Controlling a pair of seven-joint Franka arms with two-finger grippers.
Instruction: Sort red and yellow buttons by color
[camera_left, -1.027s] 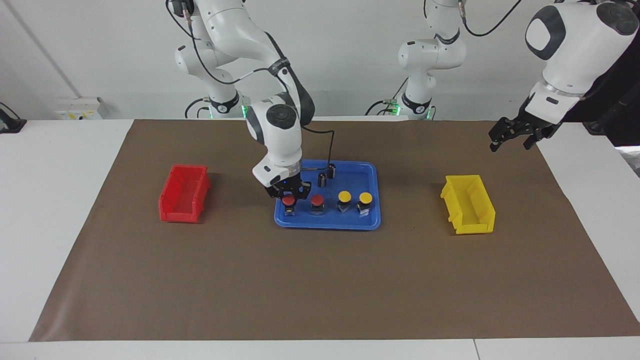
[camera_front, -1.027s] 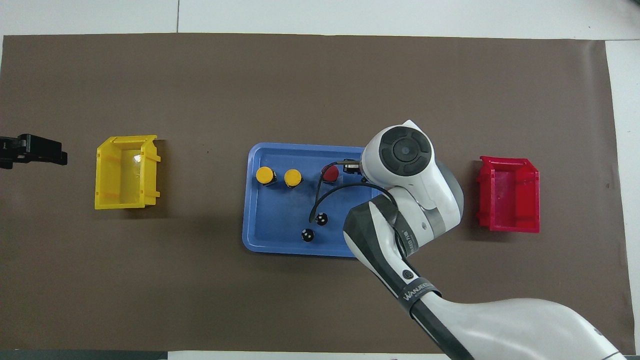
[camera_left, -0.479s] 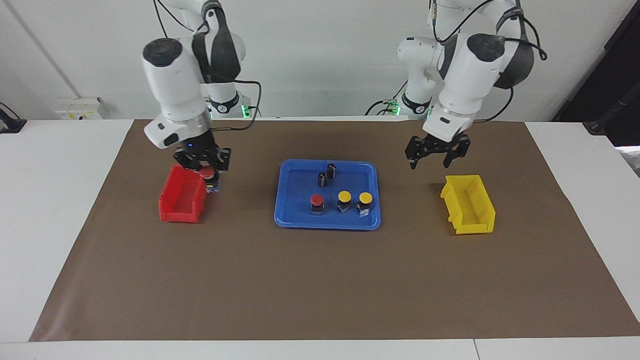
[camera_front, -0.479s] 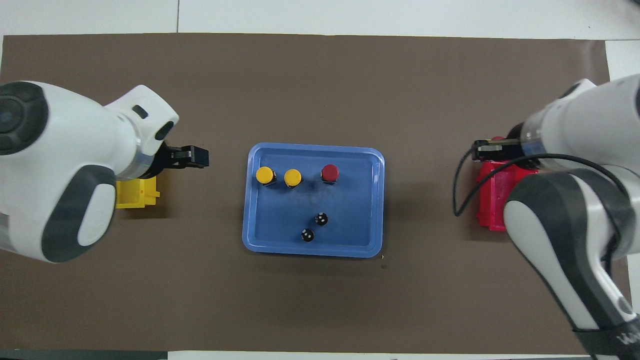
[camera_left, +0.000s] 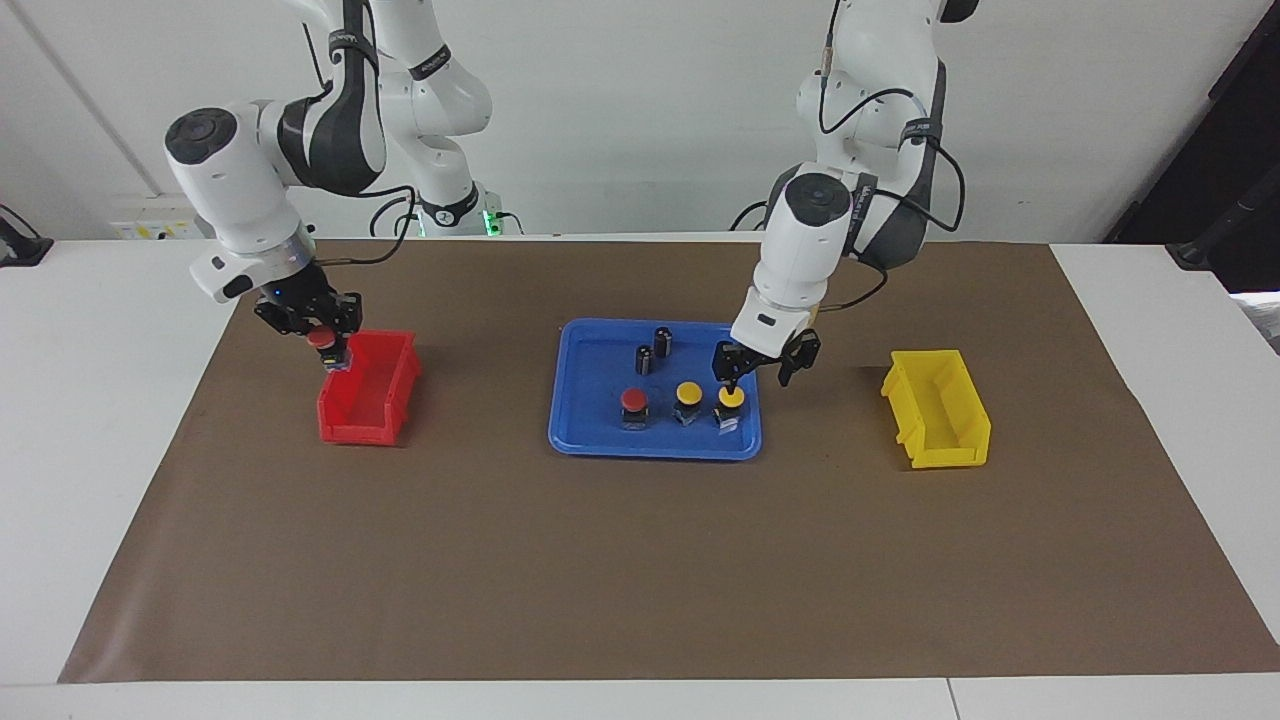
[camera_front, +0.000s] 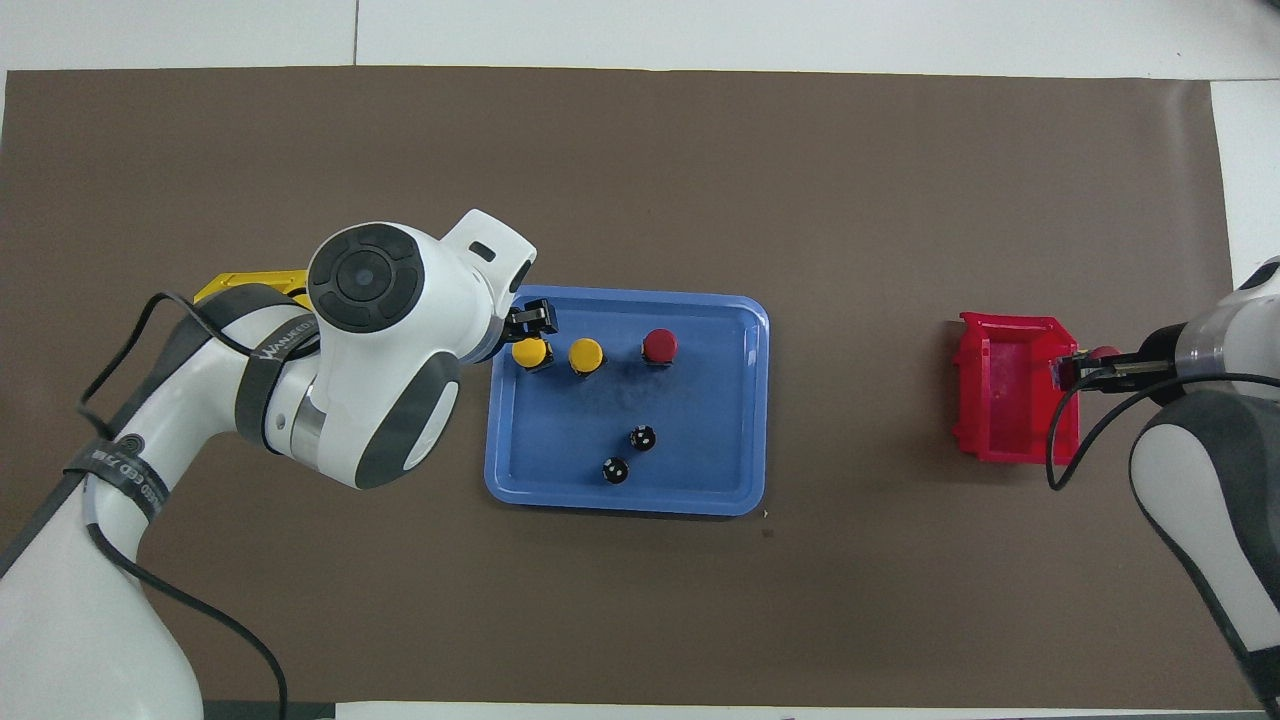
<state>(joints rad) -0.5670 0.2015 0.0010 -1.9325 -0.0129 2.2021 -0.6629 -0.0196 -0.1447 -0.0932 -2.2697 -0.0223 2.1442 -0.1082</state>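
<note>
Now the right gripper (camera_left: 322, 345) hangs over the edge of the red bin (camera_left: 368, 388) that lies toward the right arm's end of the bench, its jaws closed on a red button (camera_left: 321, 340) held up in the air. From overhead, that held button's cap shows just at the bin's outer rim.

Meanwhile the left gripper (camera_left: 755, 368) is over the blue tray (camera_left: 655, 446) at the tray's end toward the left arm. Its jaws stand open, one finger just above the end yellow button (camera_left: 731, 397); whether it touches the cap cannot be told.

On the tray three buttons stand in a row along the side farther from the robots: the end yellow button, a second yellow button (camera_left: 688, 392) beside it, then a red button on the tray (camera_left: 634, 400) toward the right arm's end. Two dark cylinders (camera_left: 653, 350) with silver tops stand upright, close together, nearer to the robots than the row.

A yellow bin (camera_left: 937, 410) sits on the brown mat (camera_left: 640, 560) toward the left arm's end, well apart from the tray. Both bins lie on the mat, one at each end, with the tray between them.
</note>
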